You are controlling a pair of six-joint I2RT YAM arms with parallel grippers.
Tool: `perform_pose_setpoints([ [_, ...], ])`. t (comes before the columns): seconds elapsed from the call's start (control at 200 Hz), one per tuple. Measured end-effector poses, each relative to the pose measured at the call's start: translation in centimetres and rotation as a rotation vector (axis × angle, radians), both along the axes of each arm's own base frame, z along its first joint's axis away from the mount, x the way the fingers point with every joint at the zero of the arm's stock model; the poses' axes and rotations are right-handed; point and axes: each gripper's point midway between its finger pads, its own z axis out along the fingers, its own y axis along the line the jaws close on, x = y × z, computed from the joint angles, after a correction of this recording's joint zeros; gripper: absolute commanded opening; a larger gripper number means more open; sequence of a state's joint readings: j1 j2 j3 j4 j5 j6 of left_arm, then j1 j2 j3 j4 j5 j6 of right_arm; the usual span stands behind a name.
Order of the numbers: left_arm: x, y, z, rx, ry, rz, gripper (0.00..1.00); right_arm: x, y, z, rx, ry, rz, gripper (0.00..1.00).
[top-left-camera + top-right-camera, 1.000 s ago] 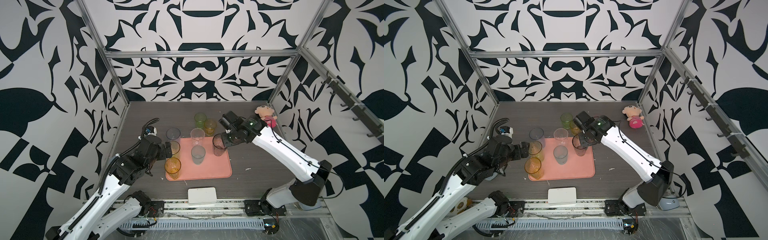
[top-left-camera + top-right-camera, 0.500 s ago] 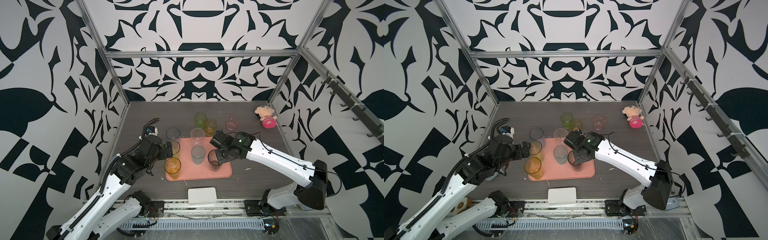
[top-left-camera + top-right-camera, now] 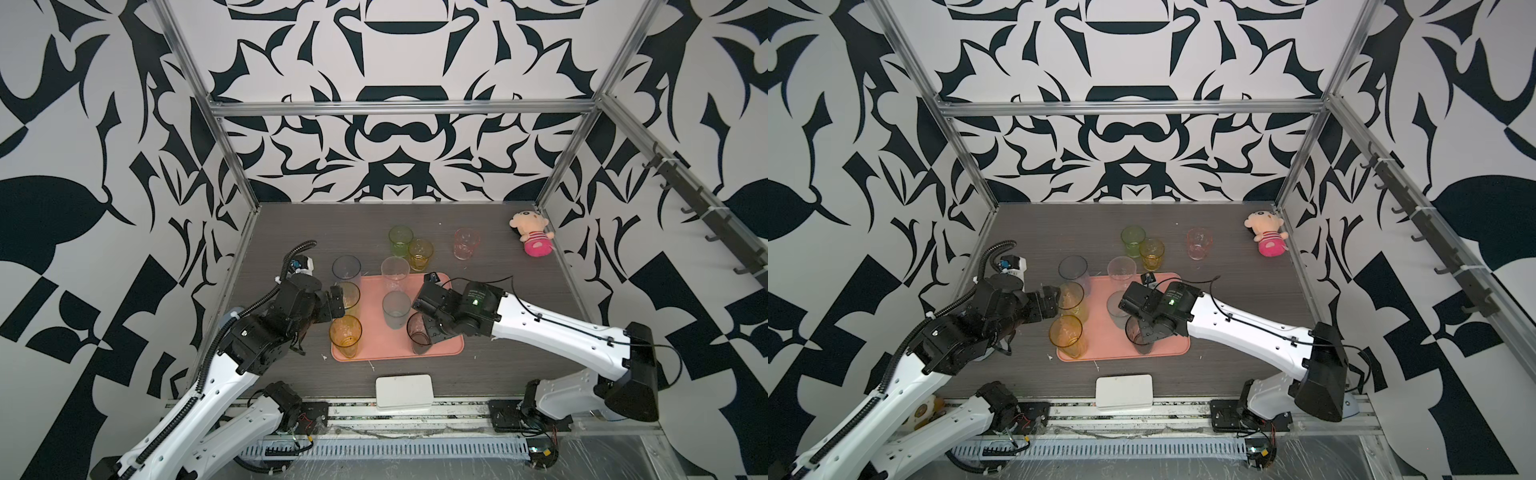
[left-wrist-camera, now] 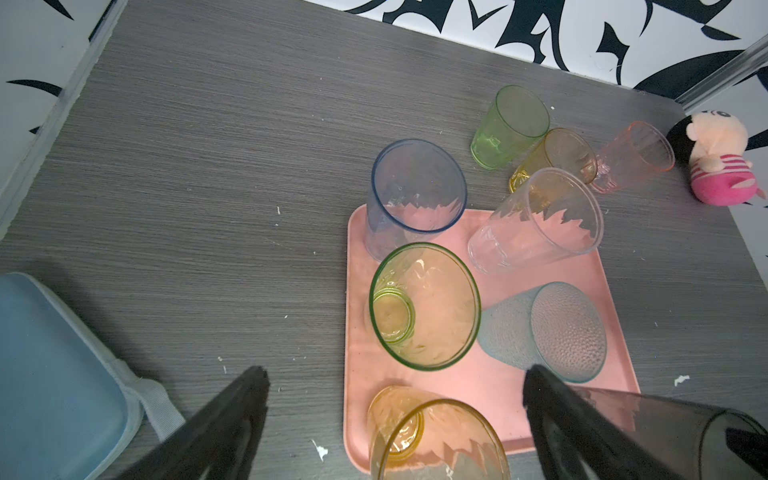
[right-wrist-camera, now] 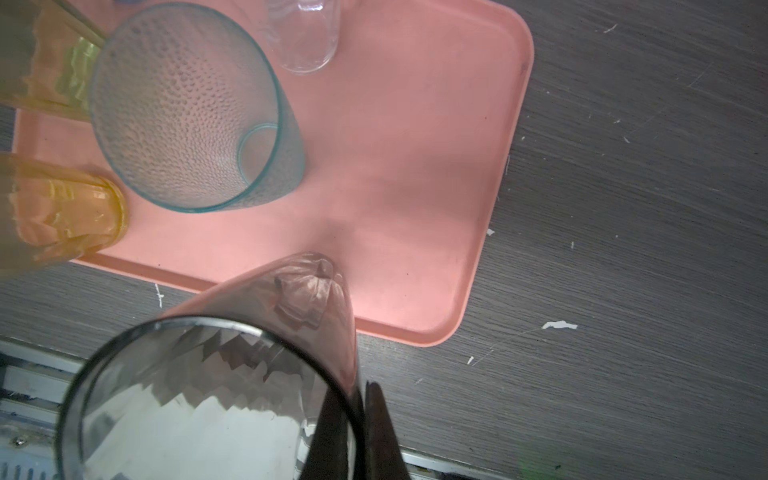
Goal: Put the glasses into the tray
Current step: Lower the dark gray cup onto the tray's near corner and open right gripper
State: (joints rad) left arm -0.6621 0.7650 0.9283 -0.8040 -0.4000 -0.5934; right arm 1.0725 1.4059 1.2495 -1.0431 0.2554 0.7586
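right fingers (image 5: 380, 436) pinching the smoky grey translucent tumbler (image 5: 270, 316) by its rim, upright-ish, at 5 o'clock on the salmon-pink flat tray (image 5: 415, 166); left fingers (image 4: 224, 424) spread

Pink tray (image 3: 384, 347) lies flat on the table, front-middle. Five tall glasses stand upright on it: blue-grey (image 3: 346, 268) at the far-left corner, clear (image 3: 395, 270) at the far edge, yellow-green (image 3: 348, 296) left, tall amber (image 3: 345, 334) near-left, teal (image 3: 395, 309) middle. Smoky (image 3: 417, 334) is over the near edge, rim pinched by the right gripper (image 5: 359, 411); base contact unclear. Short green (image 3: 400, 241), short amber (image 3: 420, 254) and pink (image 3: 466, 244) stand off-tray, behind it.
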Motion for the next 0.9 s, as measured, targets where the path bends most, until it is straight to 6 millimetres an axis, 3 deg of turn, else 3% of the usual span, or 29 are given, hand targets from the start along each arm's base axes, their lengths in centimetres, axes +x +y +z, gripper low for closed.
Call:
perform_pose_setpoints([
  [0.52, -0.2, 0.1, 0.2, -0.012, -0.008, 0.004, 0.99, -0.5, 3.7, -1.6, 0.040, -0.004, 0.033, 0.00],
  [0.9, -0.2, 0.1, 0.1, -0.015, -0.007, 0.005, 0.99, -0.4, 4.7, -1.6, 0.061, -0.009, 0.031, 0.00],
])
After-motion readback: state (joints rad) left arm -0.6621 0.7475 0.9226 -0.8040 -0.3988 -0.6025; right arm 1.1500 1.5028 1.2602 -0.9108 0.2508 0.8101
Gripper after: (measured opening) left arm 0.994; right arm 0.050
